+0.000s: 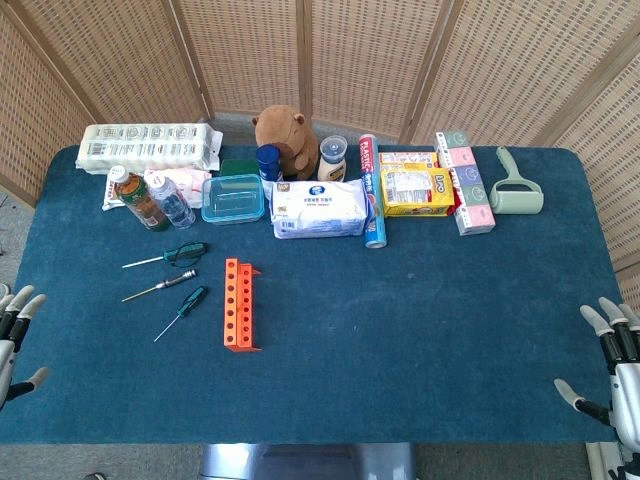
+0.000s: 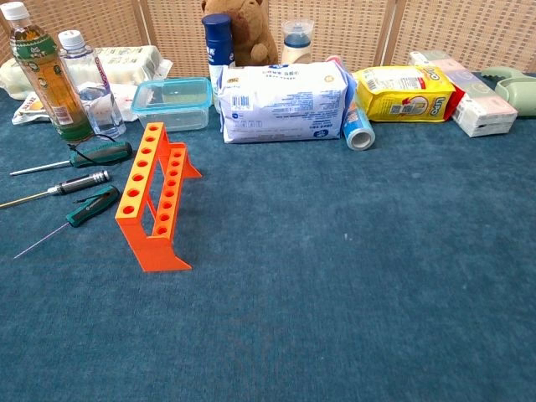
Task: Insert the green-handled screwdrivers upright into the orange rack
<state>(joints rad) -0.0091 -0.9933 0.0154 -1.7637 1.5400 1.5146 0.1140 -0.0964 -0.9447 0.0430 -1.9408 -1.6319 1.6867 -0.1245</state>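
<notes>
An orange rack [image 1: 240, 303] [image 2: 153, 197] with a row of holes stands on the blue table, left of centre, with nothing in its holes. To its left lie two green-handled screwdrivers: one further back [image 1: 172, 255] [image 2: 88, 157], one nearer [image 1: 186, 307] [image 2: 82, 211]. Between them lies a black-and-silver-handled screwdriver [image 1: 165, 285] [image 2: 71, 184]. My left hand [image 1: 14, 330] is at the table's left edge, fingers apart, holding nothing. My right hand [image 1: 612, 360] is at the right edge, likewise empty with fingers spread. Neither hand shows in the chest view.
Along the back stand two bottles [image 1: 150, 198], a clear food box [image 1: 233, 198], a wipes pack [image 1: 318, 208], a plush toy [image 1: 286, 138], a tube [image 1: 371, 190], a yellow packet [image 1: 417, 190], boxes and a lint roller [image 1: 515, 185]. A wicker screen stands behind.
</notes>
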